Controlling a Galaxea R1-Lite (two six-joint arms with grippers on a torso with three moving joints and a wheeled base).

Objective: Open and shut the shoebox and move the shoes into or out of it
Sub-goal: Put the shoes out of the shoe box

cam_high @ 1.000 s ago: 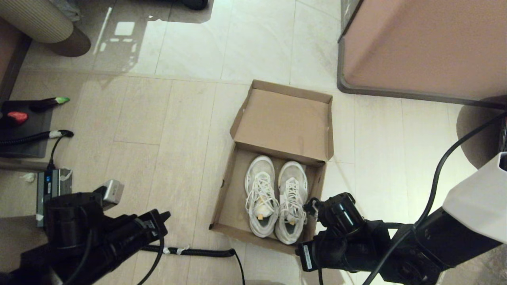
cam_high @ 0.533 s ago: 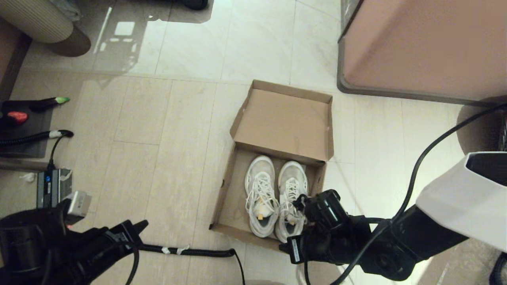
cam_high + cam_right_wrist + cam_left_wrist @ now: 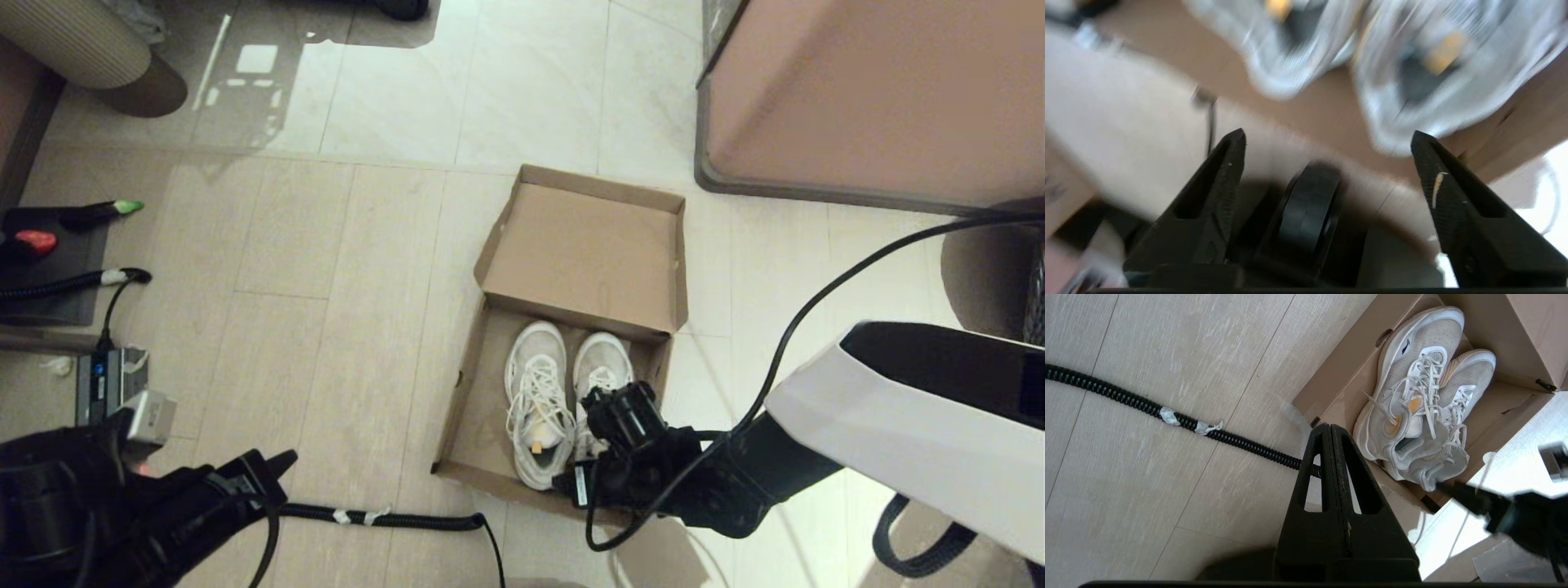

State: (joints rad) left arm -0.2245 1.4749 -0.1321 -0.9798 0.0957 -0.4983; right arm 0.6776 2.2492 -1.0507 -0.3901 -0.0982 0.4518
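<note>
I count one shoebox point(image 3: 584, 269) at the centre of the head frame, and two shoes point(image 3: 567, 412) in its lower half, one pair. Two hands are in view: my left hand point(image 3: 273, 469) at lower left and my right hand point(image 3: 608, 404) at lower centre. One coiled black cable point(image 3: 384, 517) runs along the bottom edge, and one pinkish cabinet point(image 3: 873, 98) fills the upper right. At left I make out one small grey device point(image 3: 110, 384) on the floor.

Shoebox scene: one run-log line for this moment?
shoebox: lid open | sneakers: both inside | right gripper: open, over heel end | left gripper: shut, off to the side
</note>
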